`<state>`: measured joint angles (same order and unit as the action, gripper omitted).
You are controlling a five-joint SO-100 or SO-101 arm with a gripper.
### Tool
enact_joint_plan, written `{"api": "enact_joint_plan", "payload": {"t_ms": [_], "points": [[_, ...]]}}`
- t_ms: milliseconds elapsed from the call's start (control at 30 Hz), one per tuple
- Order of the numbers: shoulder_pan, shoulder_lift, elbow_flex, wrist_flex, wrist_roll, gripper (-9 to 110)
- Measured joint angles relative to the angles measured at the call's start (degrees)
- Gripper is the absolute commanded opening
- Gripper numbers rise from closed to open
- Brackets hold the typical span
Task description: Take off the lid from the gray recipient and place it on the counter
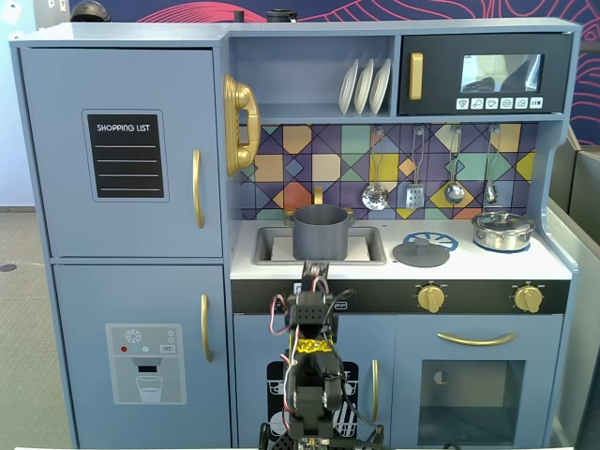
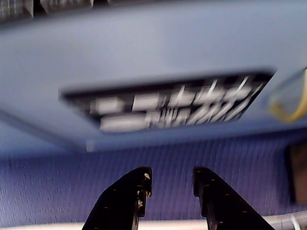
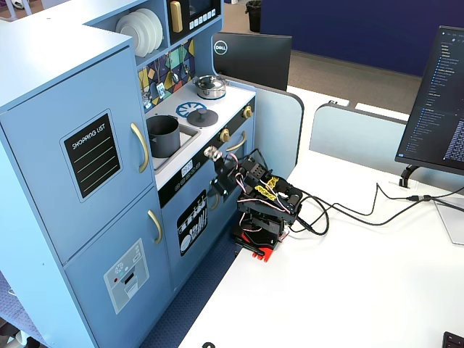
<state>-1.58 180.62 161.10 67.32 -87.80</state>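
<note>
Straight ahead in a fixed view: gray recipient (image 1: pixel 320 233) standing uncovered in the recessed sink (image 1: pixel 268 246) at the left of the counter (image 1: pixel 403 266), open top showing. Lid (image 1: pixel 421 251) lying flat on the white worktop to the right of the sink, overlapping the blue burner print (image 1: pixel 439 239), well apart from the pot. Shiny silver pot (image 1: pixel 502 231) farther right, its own lid on. Utensils (image 1: pixel 375 195) hanging on the tiled backsplash, white plates (image 1: pixel 364 86) racked on the shelf above, microwave (image 1: pixel 485 73) at top right. Arm folded low before the cabinet front, below the counter edge; gripper (image 1: pixel 314 277) up near the black knob panel, too small and cluttered to judge finger spacing.

Next, the wrist view, heavily blurred: two black fingers (image 2: pixel 125 200) rising from the bottom edge, spread apart with a clear gap, nothing between them; gripper (image 2: pixel 171 178) released and empty. Beyond, a blue panel with a dark rectangular label (image 2: pixel 165 104), print unreadable.

Lastly, from the side in the other fixed view: gray recipient (image 3: pixel 163 135) in the sink, lid (image 3: pixel 186 113) flat on the counter (image 3: pixel 216 102) over the burner print, silver pot (image 3: pixel 209 86) at the far end. Arm crouched on the white desk (image 3: pixel 348 290), gripper (image 3: pixel 215 156) raised close to the cabinet front, touching none of the pots. Monitor (image 3: pixel 438 101) at the right edge.
</note>
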Motion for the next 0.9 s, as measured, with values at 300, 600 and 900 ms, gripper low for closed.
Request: {"api": "enact_joint_plan", "payload": {"t_ms": [300,600,900], "points": [[-1.1,1.1,11.1,3.9,-0.8,0],[0.9,1.8,11.1,10.4,-3.4,2],[2.4,1.8,11.0,10.4,-2.2,5]]}}
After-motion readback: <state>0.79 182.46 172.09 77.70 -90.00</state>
